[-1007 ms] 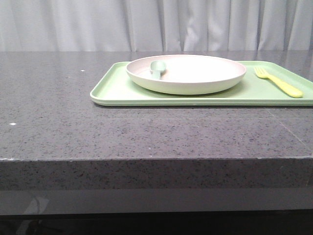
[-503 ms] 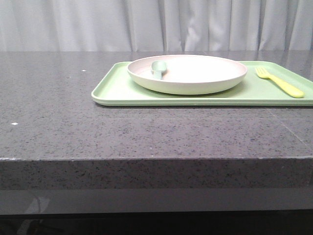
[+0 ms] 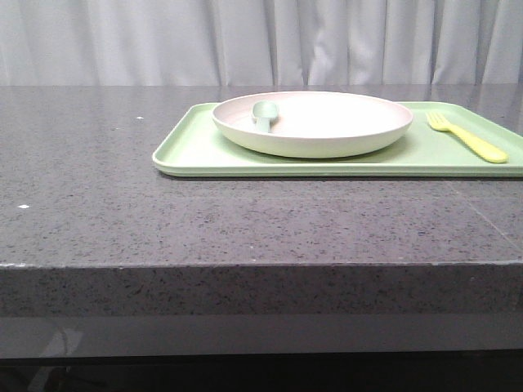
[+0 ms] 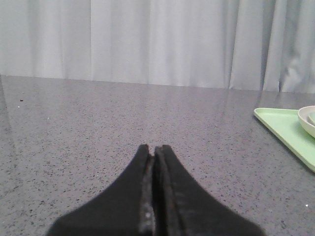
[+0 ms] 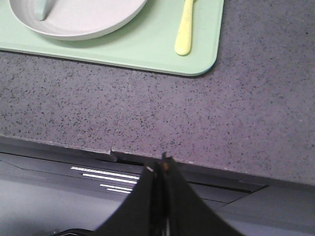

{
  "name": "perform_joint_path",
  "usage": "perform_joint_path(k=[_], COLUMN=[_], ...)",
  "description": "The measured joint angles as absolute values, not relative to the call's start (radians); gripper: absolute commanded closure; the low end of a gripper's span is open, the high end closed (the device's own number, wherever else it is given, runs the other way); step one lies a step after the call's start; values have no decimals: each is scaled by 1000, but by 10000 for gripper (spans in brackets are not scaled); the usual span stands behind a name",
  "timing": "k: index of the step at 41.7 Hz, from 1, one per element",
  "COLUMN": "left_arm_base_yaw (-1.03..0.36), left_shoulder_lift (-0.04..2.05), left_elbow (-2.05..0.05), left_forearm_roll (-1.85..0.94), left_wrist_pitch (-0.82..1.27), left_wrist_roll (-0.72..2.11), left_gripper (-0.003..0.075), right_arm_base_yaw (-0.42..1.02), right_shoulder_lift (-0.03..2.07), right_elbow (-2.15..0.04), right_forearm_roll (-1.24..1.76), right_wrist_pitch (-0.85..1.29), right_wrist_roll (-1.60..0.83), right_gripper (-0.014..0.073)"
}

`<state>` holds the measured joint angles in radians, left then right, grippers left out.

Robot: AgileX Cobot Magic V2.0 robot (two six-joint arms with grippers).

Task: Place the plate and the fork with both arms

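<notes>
Granite-grey table (image 3: pixel 98 204) filled most of what I saw from the front camera, with a pale curtain (image 3: pixel 163 41) hanging behind it. A light-green tray (image 3: pixel 196 151) lay flat on the tabletop, toward 1 o'clock from the middle of that picture, its right end running out of view. The plate (image 3: pixel 327 131) sat on the tray, near its middle, upright and level. A small grey-green spoon (image 3: pixel 263 114) rested inside the plate, at the plate's 9 o'clock edge. The fork (image 3: pixel 466 137) lay on the bare tray at the plate's 3 o'clock side, near the plate but not touching it, tines pointing away from me and handle pointing toward the table's near edge.

Neither arm appeared in the front picture. In the left wrist picture, my left gripper (image 4: pixel 154 153) hovered over bare tabletop with its jaws pressed together and nothing between them; the tray's corner and a sliver of the plate showed well apart from it. In the right wrist picture, my right gripper (image 5: pixel 159 164) hung over the table's near edge, jaws likewise clenched on nothing, with the tray's corner, the fork's handle and part of the plate well beyond it.
</notes>
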<state>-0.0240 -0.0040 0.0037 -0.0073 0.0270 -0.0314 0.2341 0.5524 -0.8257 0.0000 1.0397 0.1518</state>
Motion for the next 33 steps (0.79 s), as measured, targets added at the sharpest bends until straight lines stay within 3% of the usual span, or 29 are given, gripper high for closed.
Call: perform_joint_path(k=[13, 33], left_arm_base_yaw=[-24, -24], left_shoulder_lift=[-4, -4], left_elbow=[4, 4], left_forearm_roll=[-7, -7], left_wrist_pitch=[26, 25], left_wrist_roll=[-31, -31], left_gripper=[741, 741], right_arm_base_yaw=[198, 42], right_shoulder_lift=[397, 16], right_elbow=[-671, -180], right_forearm_roll=[-15, 6], right_wrist_pitch=[967, 395], right_wrist_roll=[152, 152], right_gripper=[712, 706])
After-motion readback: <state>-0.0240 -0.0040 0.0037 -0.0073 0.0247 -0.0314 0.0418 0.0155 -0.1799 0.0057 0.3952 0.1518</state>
